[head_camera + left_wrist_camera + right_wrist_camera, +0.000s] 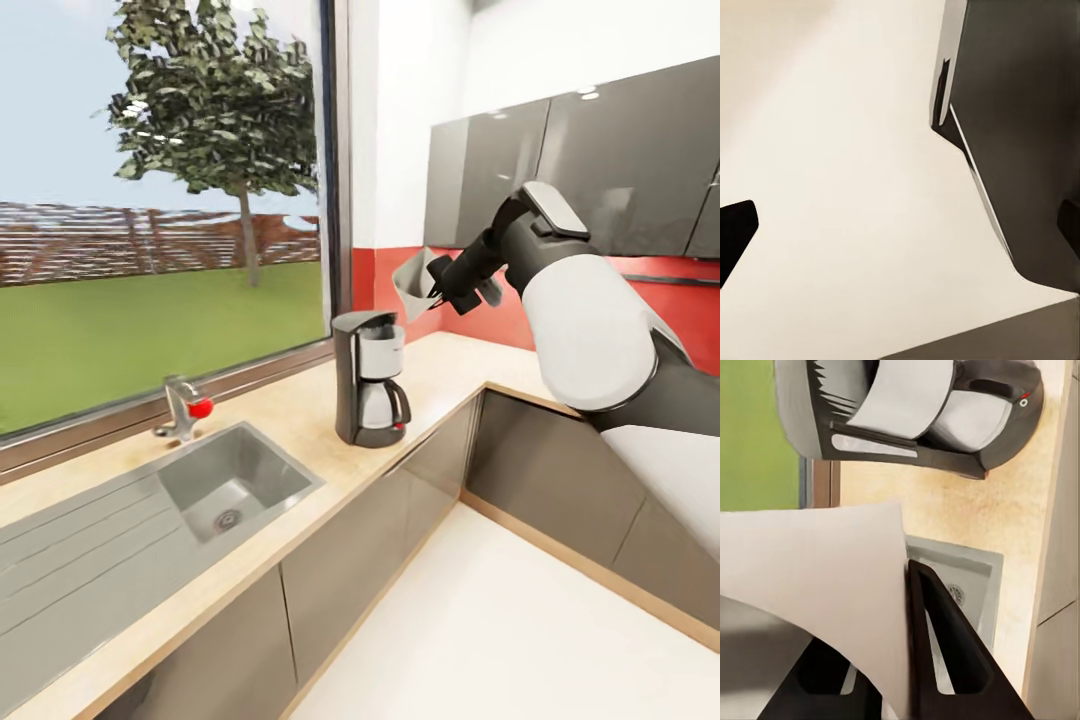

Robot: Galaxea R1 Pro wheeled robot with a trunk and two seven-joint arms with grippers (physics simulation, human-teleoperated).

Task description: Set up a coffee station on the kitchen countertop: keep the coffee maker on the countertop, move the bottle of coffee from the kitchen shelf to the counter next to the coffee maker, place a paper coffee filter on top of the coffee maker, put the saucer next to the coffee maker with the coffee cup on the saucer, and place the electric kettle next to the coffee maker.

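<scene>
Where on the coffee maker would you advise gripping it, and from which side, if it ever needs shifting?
Probably the coffee maker's black rear column, approached from its window-side flank: that part is upright and rigid. The metal carafe in front sits loose, so avoid its handle.

Honestly couldn't read a single word, number or logo anywhere I looked. The coffee maker point(371, 376) had a pale front panel with faint lettering too small to read, and the only other mark was a small red switch at its base, no lettering on that. The paper coffee filter point(817, 585) pinched in my right gripper point(907, 660) was blank white, nothing printed on it.
</scene>
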